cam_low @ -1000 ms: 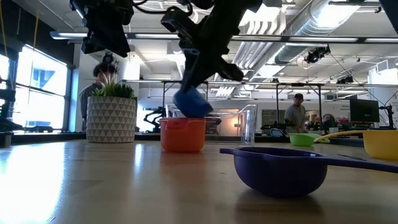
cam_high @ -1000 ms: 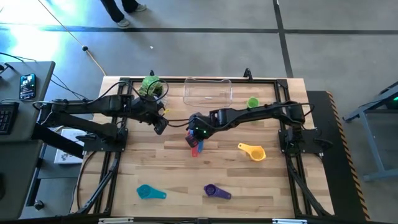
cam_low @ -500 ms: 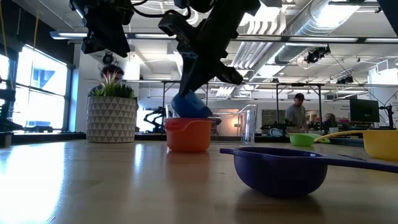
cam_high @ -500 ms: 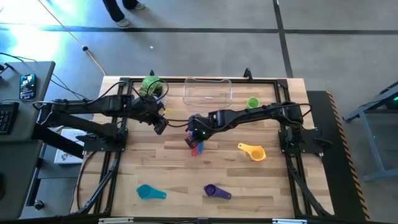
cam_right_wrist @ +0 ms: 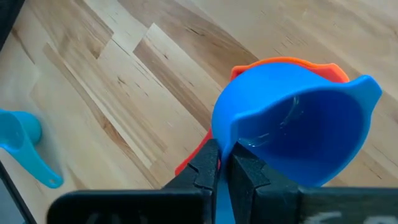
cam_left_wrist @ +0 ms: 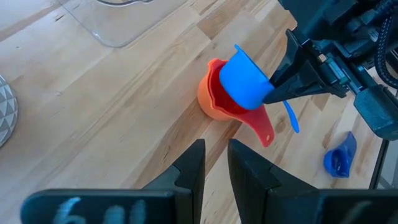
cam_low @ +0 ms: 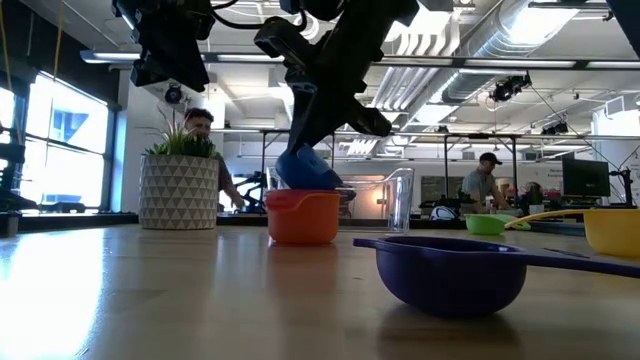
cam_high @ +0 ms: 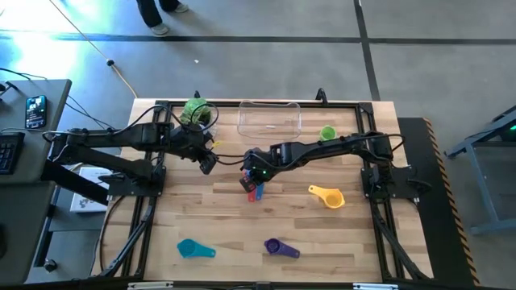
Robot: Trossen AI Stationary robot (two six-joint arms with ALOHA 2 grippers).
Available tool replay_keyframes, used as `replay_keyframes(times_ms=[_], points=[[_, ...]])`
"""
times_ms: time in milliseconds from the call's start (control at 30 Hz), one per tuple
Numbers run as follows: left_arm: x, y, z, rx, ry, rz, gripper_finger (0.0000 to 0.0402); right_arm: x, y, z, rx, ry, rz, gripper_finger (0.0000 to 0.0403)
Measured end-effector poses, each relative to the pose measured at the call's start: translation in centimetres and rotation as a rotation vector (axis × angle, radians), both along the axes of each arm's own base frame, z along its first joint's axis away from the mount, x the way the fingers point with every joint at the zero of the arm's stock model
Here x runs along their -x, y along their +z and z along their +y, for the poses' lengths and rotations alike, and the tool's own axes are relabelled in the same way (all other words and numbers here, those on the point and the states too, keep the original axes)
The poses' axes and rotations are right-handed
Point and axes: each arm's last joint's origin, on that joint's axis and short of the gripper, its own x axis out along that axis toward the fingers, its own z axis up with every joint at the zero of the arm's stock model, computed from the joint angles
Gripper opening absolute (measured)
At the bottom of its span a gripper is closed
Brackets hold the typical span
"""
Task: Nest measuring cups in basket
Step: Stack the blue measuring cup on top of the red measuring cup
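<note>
My right gripper (cam_high: 252, 179) is shut on the blue cup (cam_left_wrist: 245, 79) at mid-table. The blue cup is tilted over the orange cup (cam_left_wrist: 208, 102), which stands on the wood with a red cup (cam_left_wrist: 216, 79) nested inside it. My left gripper (cam_left_wrist: 216, 168) waits just left of them above the table, open by a narrow gap and touching nothing. The clear basket (cam_high: 269, 118) stands by the far edge. Resting on the table are the green cup (cam_high: 327, 134), yellow cup (cam_high: 326, 196), teal cup (cam_high: 193, 248) and purple cup (cam_high: 280, 248). My right gripper pinches the blue cup's handle where it joins the bowl (cam_right_wrist: 227, 140), between its two fingers. It comes slanting down from the table's right. The handle's free end (cam_left_wrist: 291, 118) sticks out behind the fingers. The bowl (cam_low: 305, 168) is tilted, its lower side in the nested cups' mouth.
A white pot with a green plant (cam_high: 197, 111) stands at the far-left corner, beside the basket. Black frame rails run along the table's edges. Bare wood lies between the nested cups and the cups near the front edge. People show in the room beyond.
My right gripper has sunk a little, lowering the blue cup's bowl into the mouth of the nested cups. The orange cup has slid slightly along the table. Both have kept still over the last half second.
</note>
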Motion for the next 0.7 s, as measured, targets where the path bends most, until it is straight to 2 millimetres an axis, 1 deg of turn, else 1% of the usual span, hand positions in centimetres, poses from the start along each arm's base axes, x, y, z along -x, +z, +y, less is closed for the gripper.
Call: replay_keyframes(times_ms=[167, 367, 500, 700], points=[[0.0, 0.0, 0.0, 0.000, 0.000, 0.000, 0.0060, 0.0, 0.0, 0.0, -0.001, -0.002, 0.000, 0.0012], [0.0, 0.0, 0.0, -0.001, -0.002, 0.000, 0.0060, 0.0, 0.0, -0.8, -0.064, -0.006, 0.002, 0.0012], [0.0, 0.0, 0.0, -0.003, -0.004, 0.000, 0.0060, 0.0, 0.0, -1.3, -0.068, -0.025, 0.003, 0.0012], [0.0, 0.0, 0.0, -0.012, -0.015, 0.002, 0.0060, 0.2, -0.1, -1.3, -0.074, -0.028, 0.026, 0.0012]])
